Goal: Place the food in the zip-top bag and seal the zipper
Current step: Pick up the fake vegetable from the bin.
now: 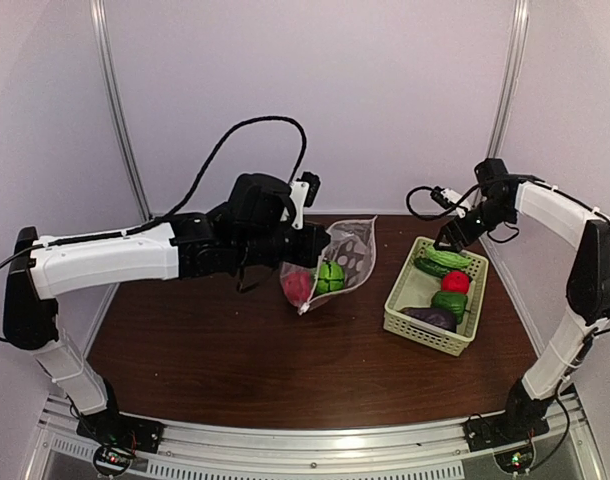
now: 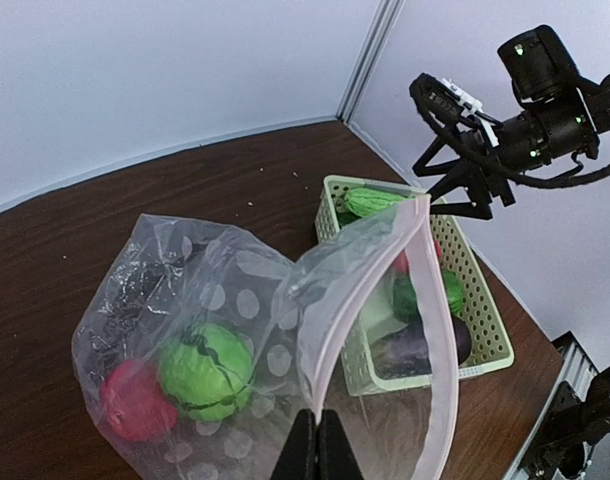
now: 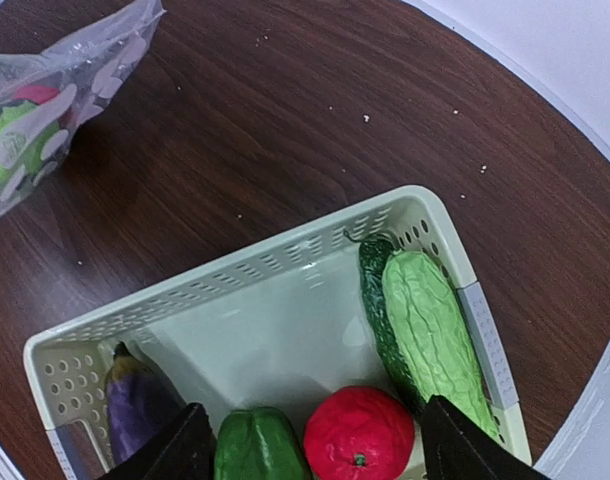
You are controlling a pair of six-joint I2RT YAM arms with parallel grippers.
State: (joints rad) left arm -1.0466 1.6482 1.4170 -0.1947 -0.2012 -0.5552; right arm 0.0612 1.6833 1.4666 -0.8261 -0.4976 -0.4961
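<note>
now the partly filled clear white-speckled zip-top bag [image 2: 235,290] is held mouth-open near the pale green perforated basket [image 3: 285,252] by my left claw [image 2: 320,445] pinching its rim, while my right claw [image 3: 315,445] hangs spread over that basket, so next i should close on its red round toy fruit [image 3: 358,432].

Soft, even light throughout, only faint shadows on the table [image 1: 235,360], mild sheen on the bag [image 2: 200,265], focus sharp.

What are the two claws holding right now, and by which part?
The left gripper pinches the zip-top bag by its mouth edge, at the zipper strip. The right gripper hangs open over the basket, holding nothing.
</note>
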